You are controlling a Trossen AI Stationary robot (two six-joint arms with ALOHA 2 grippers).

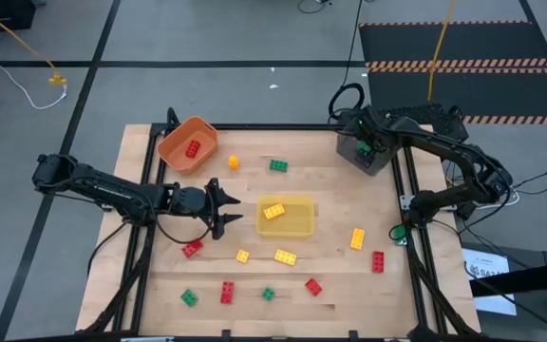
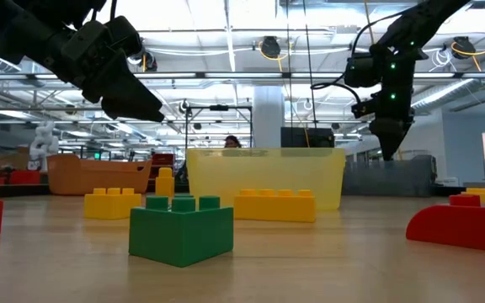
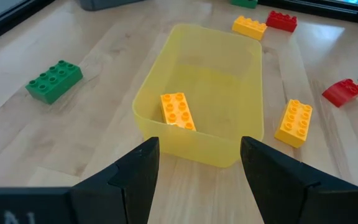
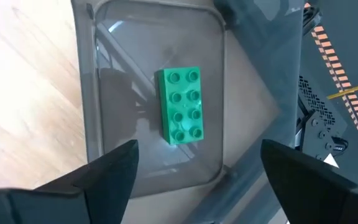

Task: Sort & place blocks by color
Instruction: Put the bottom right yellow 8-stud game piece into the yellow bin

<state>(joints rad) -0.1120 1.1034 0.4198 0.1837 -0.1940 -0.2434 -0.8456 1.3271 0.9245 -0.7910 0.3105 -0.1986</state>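
Observation:
My right gripper (image 4: 199, 149) stands open above the dark grey bin (image 1: 367, 163) at the table's far right. A green brick (image 4: 180, 106) lies flat on that bin's floor, clear of the fingers. My left gripper (image 3: 199, 149) hangs open just left of the yellow bin (image 1: 302, 226), touching nothing. One yellow brick (image 3: 178, 111) lies in the yellow bin. A red brick (image 1: 192, 148) lies in the orange bin (image 1: 174, 152) at the far left. Several red, yellow and green bricks lie loose on the table, most along the near side.
Loose on the wood are a green brick (image 1: 278, 165) and a small yellow one (image 1: 234, 162) near the far edge. A red brick (image 1: 192, 249) lies near my left gripper; an orange-yellow brick (image 1: 357, 238) and a red one (image 1: 378, 262) lie right of the yellow bin.

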